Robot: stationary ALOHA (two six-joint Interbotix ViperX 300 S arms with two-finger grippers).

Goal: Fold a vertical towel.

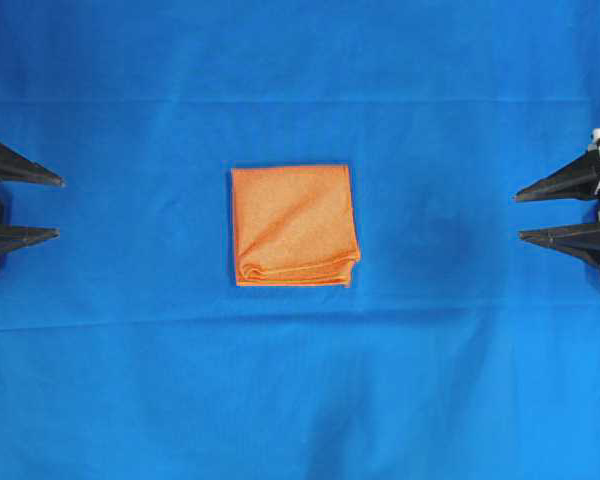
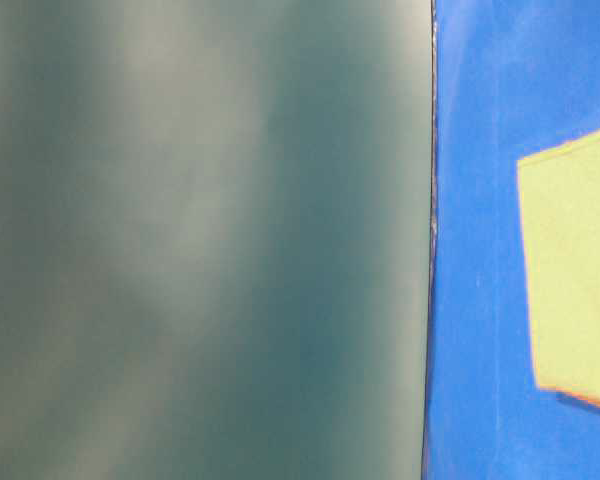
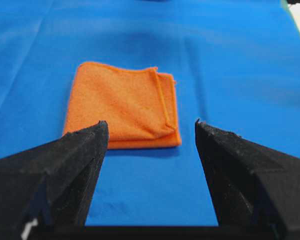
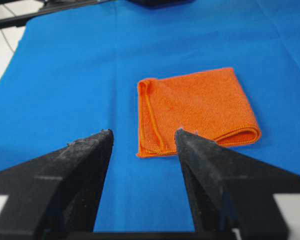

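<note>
Orange microfibre towel (image 1: 294,226), folded into a layered, nearly square packet with stitched orange edging. Lying flat at the middle of the blue table cloth (image 1: 300,400), slightly left of centre in the overhead view. Stacked, slightly rumpled edges along the near side there, with a soft diagonal crease across the top layer. Appears washed out, pale yellow-green with an orange rim, at the right edge of the table-level view (image 2: 575,290); most of that view filled by a blurred grey-green surface (image 2: 200,240).

Well apart from both sets of fingers, touched by neither. Left gripper (image 1: 58,208) at the far left edge of the overhead view, fingers spread wide, tips pointing toward the towel and holding nothing. Seen from the left wrist, towel (image 3: 122,107) beyond and between the two black fingertips (image 3: 92,145). Right gripper (image 1: 520,217) at the far right edge, fingers likewise spread and empty. Seen from the right wrist, towel (image 4: 195,110) ahead of the tips, offset toward the right finger (image 4: 200,155), open layered edges facing the camera's left.
</note>
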